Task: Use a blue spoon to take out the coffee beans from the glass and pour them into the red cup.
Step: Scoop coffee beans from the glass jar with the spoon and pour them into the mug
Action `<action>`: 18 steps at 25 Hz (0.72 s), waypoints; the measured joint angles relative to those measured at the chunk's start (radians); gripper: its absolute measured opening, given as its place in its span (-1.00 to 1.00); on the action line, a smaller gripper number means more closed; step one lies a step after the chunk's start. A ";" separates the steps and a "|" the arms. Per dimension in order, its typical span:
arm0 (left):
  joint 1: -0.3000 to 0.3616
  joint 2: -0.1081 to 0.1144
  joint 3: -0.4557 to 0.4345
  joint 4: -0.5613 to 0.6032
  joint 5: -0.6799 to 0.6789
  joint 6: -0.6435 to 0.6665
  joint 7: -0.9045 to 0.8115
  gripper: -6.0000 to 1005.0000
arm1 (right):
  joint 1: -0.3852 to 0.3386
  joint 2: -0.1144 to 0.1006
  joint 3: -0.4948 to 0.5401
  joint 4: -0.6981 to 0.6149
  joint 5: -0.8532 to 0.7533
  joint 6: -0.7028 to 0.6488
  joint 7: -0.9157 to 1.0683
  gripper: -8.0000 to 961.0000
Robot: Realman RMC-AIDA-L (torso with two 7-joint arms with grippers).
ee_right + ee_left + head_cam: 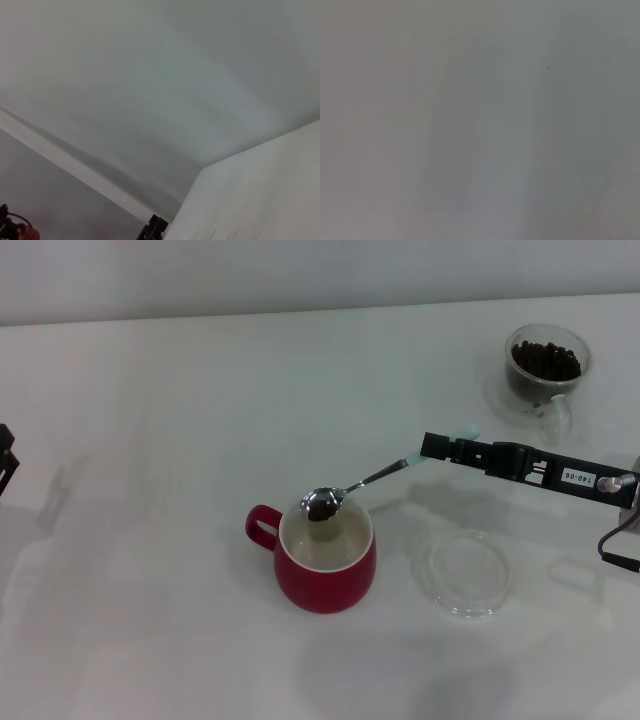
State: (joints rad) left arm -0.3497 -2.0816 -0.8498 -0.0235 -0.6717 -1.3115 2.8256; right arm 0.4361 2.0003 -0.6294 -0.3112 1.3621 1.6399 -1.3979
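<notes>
In the head view my right gripper reaches in from the right and is shut on the pale-blue handle of the blue spoon. The spoon's metal bowl hangs over the mouth of the red cup and holds a few coffee beans. The red cup stands at the table's middle, handle to the left. The glass with many coffee beans stands at the far right. My left gripper is parked at the left edge. The wrist views show mostly pale surfaces.
A flat clear round glass dish lies on the white table just right of the red cup, under my right arm. A black cable hangs at the right edge.
</notes>
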 joint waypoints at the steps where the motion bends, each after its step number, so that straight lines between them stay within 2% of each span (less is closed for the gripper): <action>1: 0.000 0.000 0.000 0.000 0.000 0.000 0.000 0.54 | 0.000 0.000 0.000 0.000 0.000 0.000 -0.005 -0.52; 18: -0.003 0.002 0.000 0.001 0.000 0.000 0.000 0.54 | -0.007 -0.002 -0.004 -0.012 -0.001 0.015 -0.142 -0.51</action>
State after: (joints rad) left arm -0.3528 -2.0800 -0.8498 -0.0222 -0.6718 -1.3115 2.8256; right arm 0.4295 1.9985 -0.6336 -0.3237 1.3614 1.6552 -1.5394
